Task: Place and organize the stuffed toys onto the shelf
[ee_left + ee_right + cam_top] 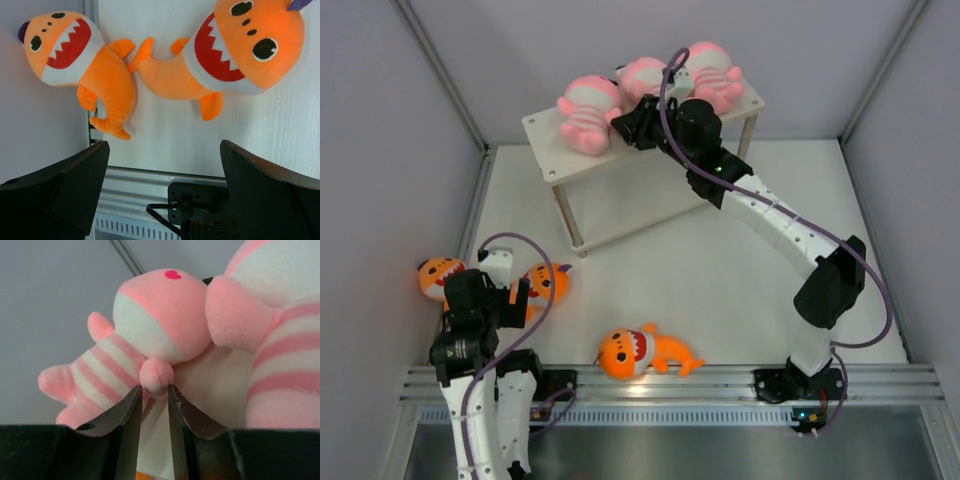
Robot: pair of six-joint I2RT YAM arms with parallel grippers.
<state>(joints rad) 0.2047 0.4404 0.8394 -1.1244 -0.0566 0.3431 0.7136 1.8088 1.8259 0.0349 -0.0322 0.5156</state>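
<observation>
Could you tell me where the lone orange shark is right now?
In the top view, the lone orange shark lies bottom centre, by the near rail.

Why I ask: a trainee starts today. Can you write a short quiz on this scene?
1. Multiple choice: how many pink toys lie on the top tier of the shelf? A) one B) two C) three
2. Fill in: ___ orange sharks lie on the table.
3. True or false: the left end effector is shut on a shark.
Key: 1 C. 2 three. 3 false: its fingers stand wide apart, holding nothing.
</observation>
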